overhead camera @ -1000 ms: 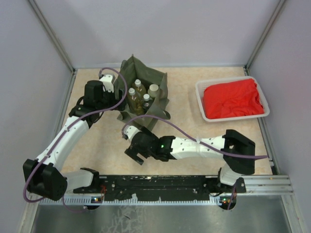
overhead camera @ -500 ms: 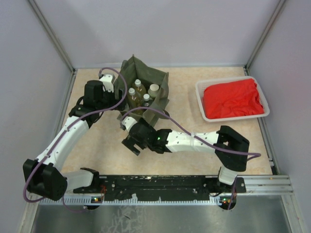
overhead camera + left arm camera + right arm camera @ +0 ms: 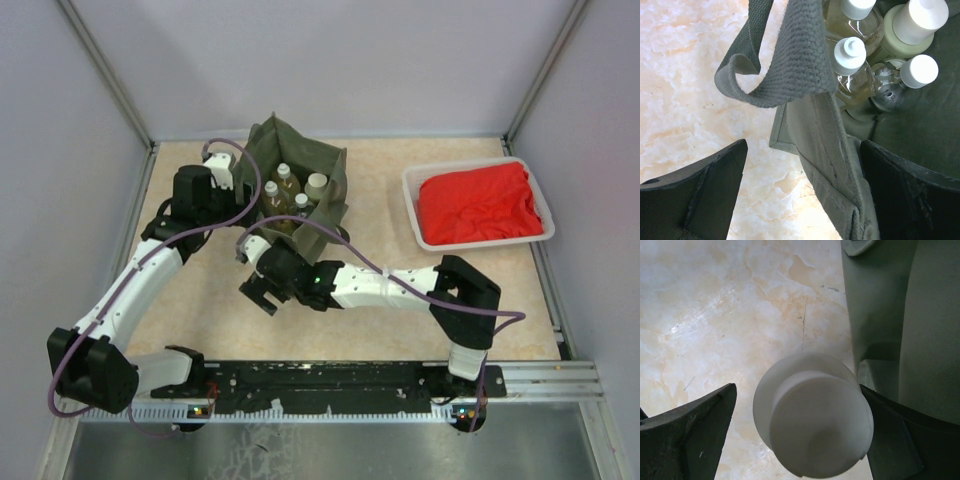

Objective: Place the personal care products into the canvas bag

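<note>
The olive-green canvas bag [image 3: 328, 165] stands at the back middle of the table with several white-capped bottles [image 3: 285, 178] upright inside. In the left wrist view they show as two clear amber ones [image 3: 852, 55], a pale greenish one [image 3: 920, 22] and a small clear one [image 3: 915, 75]. My left gripper [image 3: 240, 197] is open, its jaws straddling the bag's left wall [image 3: 825, 150] just below a handle [image 3: 790, 60]. My right gripper [image 3: 260, 288] is open just in front of the bag. A white-capped bottle [image 3: 815, 435] stands on the table between its jaws, beside the bag wall [image 3: 890, 315]. This bottle is hidden under the gripper in the top view.
A white tray [image 3: 412, 190] holding a red cloth [image 3: 480, 200] sits at the back right. Grey enclosure walls close in the table on the left, back and right. The arm bases and a black rail [image 3: 330, 378] run along the near edge.
My right arm has reached up and to the left, bringing its open gripper close to the bag's front left corner. The left arm and the bag have not moved.
</note>
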Robot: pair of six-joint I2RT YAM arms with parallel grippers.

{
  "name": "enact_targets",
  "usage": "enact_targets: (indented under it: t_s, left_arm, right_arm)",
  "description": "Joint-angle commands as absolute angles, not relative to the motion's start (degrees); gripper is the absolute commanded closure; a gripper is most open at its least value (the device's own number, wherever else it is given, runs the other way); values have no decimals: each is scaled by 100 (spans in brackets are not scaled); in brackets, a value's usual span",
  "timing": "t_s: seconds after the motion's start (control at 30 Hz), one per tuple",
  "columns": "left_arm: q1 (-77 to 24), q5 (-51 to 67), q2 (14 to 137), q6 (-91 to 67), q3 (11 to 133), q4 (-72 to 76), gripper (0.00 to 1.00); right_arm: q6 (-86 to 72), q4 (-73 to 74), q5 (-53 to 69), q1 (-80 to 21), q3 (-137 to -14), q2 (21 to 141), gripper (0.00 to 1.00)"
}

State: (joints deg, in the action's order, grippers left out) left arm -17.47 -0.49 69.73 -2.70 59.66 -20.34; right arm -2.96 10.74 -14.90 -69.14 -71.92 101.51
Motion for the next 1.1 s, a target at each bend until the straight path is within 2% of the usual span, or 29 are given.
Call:
enact_targets:
  t_s: [0.0,0.07,0.17,0.23,0.33,0.43,0.57,0.83,1.07]
  left_arm:
    - [-1749,-140,7028,-119,5968,-2226,0]
    - [-1749,-136,7031,-117,5959,-2225,0]
    - [-1749,-123,7037,-119,5959,-2215,0]
    - [-1749,-122,7035,-113,5963,-2206,0]
    - [-1749,-114,7041,-123,5952,-2199,0]
    - [-1749,-115,7053,-127,5955,-2199,0]
    - [-1748,-106,7074,-126,5950,-2204,0]
    - [-1740,-169,7066,-127,5944,-2219,0]
    - [-1740,-97,7130,-167,5990,-2180,0]
  right_arm:
    - [-196,676,-1486,-6801,-7526,10306,1]
    - [-175,613,-1483,-6766,-7508,10338,1]
    - [-142,599,-1474,-6750,-7502,10380,12]
    - [-139,609,-1441,-6741,-7485,10388,24]
    - [-160,623,-1432,-6746,-7455,10385,54]
    - [-188,660,-1467,-6741,-7395,10305,78]
    - [-359,745,-1472,-6741,-7174,9924,100]
    - [-930,2075,-1325,-6742,-6796,8121,100]
    - [-1180,3483,-1564,-6736,-7549,7039,100]
